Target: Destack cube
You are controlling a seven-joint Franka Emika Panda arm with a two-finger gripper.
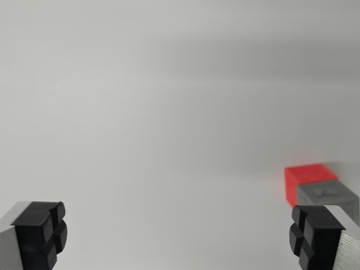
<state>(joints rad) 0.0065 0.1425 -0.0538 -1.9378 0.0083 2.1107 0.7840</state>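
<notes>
A red cube point(304, 181) shows at the wrist view's right, on the plain white surface, partly hidden behind my right finger. A grey block-like piece point(329, 196) lies against its near right side; whether it is another cube or part of my finger I cannot tell. My gripper point(177, 233) is open wide, with black fingertips point(40, 233) at the bottom left and bottom right corners. Nothing is between them. The red cube lies beyond the right fingertip, outside the gap.
A plain white surface point(169, 112) fills the rest of the view, with a faint shadow band across the top.
</notes>
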